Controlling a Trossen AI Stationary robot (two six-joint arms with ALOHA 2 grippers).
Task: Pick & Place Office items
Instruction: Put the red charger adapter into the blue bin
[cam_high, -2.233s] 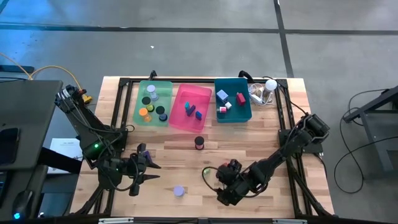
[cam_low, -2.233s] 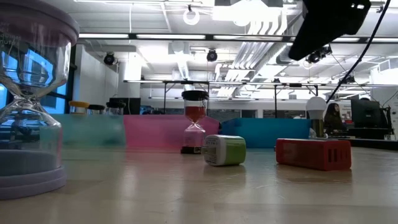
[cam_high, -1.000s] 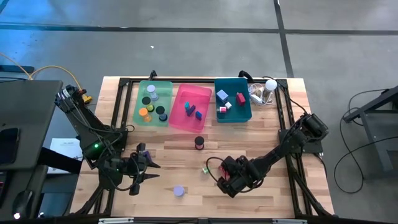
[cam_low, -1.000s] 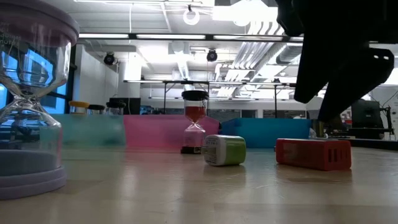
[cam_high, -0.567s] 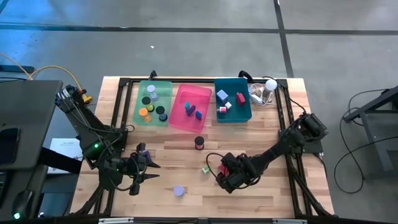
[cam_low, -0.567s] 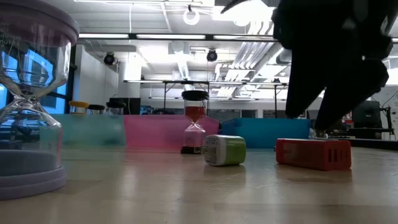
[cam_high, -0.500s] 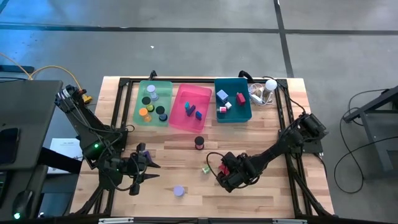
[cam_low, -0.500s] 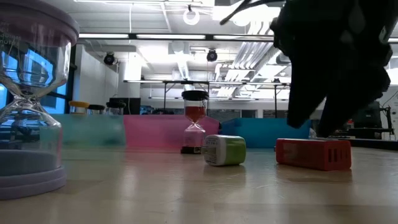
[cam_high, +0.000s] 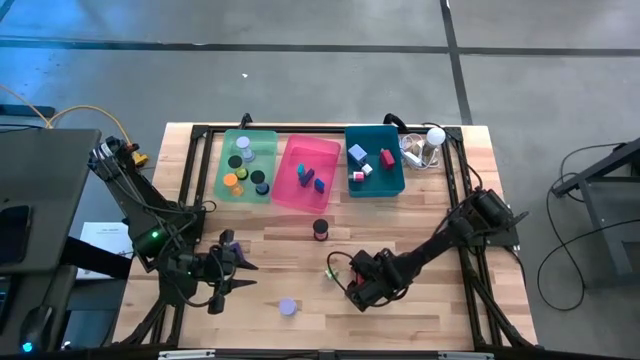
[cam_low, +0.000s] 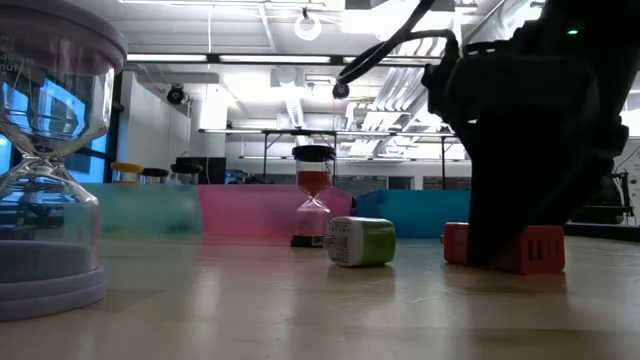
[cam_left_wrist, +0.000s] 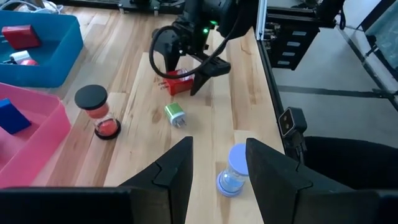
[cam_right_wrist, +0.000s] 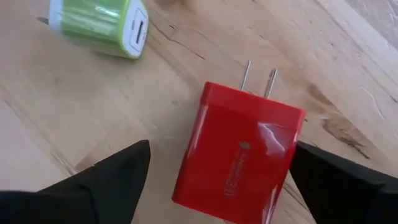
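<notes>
Descent is what has changed: over the last two seconds I see the right gripper (cam_right_wrist: 205, 168) come down from above until its wide-open fingers straddle the red plug-in charger (cam_right_wrist: 239, 152) on the table, beside the green charger (cam_right_wrist: 99, 25), so the pick is lined up but nothing is gripped yet. My right arm reaches in low from the table's right side, while the left gripper (cam_high: 235, 272) waits partly open and empty near the front left, just short of the lavender sand timer (cam_high: 288, 307).
</notes>
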